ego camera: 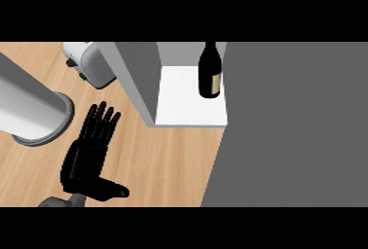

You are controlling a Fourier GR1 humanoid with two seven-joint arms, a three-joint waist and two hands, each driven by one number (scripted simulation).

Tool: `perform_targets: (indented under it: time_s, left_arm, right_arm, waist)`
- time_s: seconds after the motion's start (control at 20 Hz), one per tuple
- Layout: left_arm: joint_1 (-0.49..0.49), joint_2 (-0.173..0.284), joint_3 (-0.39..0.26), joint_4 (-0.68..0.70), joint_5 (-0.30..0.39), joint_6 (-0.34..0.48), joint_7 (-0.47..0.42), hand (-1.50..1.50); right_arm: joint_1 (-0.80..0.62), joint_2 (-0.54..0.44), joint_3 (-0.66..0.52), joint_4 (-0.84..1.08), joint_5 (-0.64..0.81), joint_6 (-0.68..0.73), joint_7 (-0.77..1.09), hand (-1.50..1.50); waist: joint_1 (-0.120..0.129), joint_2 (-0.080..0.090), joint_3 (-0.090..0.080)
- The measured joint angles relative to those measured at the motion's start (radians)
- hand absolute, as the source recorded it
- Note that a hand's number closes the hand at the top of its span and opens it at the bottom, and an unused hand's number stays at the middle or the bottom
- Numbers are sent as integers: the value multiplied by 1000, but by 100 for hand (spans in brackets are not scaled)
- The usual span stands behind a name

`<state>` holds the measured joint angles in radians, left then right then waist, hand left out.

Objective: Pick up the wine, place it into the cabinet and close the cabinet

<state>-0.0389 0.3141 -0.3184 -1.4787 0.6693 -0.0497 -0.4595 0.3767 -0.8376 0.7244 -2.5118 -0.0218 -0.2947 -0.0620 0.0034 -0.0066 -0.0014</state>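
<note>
**Wine bottle stands in the cabinet, left hand open on the bench side**

The wine bottle (210, 73), dark glass with a pale label low on its body, stands upright on the white shelf (191, 104) inside the cabinet (137, 73). It sits toward the shelf's right side, just beside the edge of the large grey cabinet door (295, 126), which covers the whole right part of the view. Whether the bottle touches that door cannot be told.

The cabinet's grey left wall runs down to the shelf's front left corner, and the wooden bench (169, 160) begins right below the shelf's front edge.

The left hand (87, 151) lies over the bench, well apart from the bottle, down and to the left of it, with the cabinet's left wall between them. Its fingers (102, 119) are straight and spread, pointing toward the far edge of the bench, and hold nothing; the thumb sticks out to the right near the near edge.

The right hand does not show.

A white toaster (90, 63) stands near the far edge of the bench, just left of the cabinet. A large grey cylinder with a flat round base (32, 109) stands at the left edge, close beside the left hand's fingertips.
</note>
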Motion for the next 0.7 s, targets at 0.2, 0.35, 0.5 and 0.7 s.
perform_targets:
  time_s: [0.2,0.35,0.5,0.7]
  left_arm:
    - [36,56,53,-34,23,-31,6,-150]
    - [63,94,96,-59,55,-55,20,-150]
    - [86,141,147,-62,85,-104,21,-150]
    - [88,174,186,-77,109,-122,46,-150]
  right_arm:
    - [-23,-1,25,-1,-3,35,2,150]
    - [-40,-4,33,-5,-3,42,26,150]
    - [-55,-1,47,-3,-2,53,40,150]
    - [-82,0,62,-4,-1,68,70,150]
  waist:
    - [1,2,0]
    - [1,2,-1]
    - [3,2,-1]
    - [3,3,-1]
